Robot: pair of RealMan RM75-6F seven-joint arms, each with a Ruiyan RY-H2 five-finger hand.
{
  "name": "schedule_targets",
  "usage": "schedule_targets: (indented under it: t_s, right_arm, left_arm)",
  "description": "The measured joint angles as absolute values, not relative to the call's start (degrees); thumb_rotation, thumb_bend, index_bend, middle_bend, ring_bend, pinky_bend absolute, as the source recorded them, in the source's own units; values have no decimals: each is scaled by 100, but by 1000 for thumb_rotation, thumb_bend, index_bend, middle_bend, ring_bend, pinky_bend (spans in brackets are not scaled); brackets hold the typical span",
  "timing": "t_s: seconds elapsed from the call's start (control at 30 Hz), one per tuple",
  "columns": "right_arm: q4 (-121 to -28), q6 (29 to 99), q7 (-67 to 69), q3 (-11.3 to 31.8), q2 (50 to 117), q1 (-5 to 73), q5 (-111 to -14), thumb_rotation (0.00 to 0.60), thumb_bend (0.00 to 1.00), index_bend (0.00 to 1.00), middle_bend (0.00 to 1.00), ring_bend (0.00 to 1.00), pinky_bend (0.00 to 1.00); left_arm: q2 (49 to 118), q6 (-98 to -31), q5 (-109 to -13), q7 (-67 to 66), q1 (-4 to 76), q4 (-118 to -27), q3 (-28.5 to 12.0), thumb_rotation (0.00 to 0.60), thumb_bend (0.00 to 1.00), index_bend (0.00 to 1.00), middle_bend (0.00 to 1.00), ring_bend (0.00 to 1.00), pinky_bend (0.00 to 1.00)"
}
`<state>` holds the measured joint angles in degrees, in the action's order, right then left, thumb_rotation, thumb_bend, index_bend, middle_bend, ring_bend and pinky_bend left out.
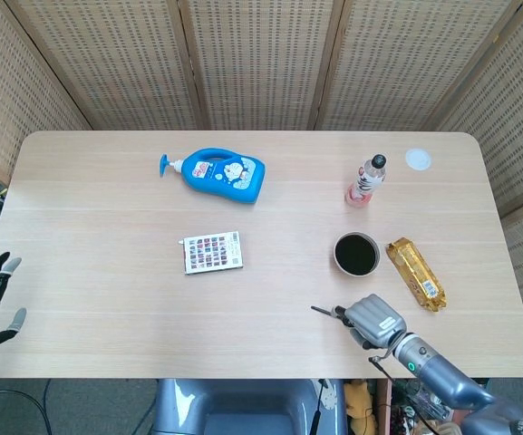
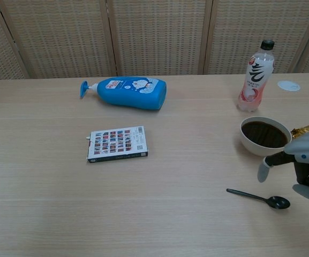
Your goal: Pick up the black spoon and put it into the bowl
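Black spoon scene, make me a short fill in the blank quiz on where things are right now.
1. The black spoon lies on the ____, not yet lifted.
2. The blue bottle lies on its ____.
3. The right hand hovers above the spoon, holding ____.
4. The gold snack packet lies beside the ____.

Missing words: table; side; nothing; bowl
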<state>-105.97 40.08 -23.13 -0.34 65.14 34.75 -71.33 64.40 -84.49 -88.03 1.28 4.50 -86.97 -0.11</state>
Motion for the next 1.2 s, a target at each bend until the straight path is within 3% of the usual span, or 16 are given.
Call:
schedule_targets:
  t_s: [1.2]
  right_arm:
    - [-9890, 4131, -2463, -563, 7149, 3621, -6525, 600, 749, 271, 1000, 990, 1000]
  left_arm:
    - [6434, -8497, -8850, 120, 419, -8706, 22, 600, 419, 0, 0, 0, 0]
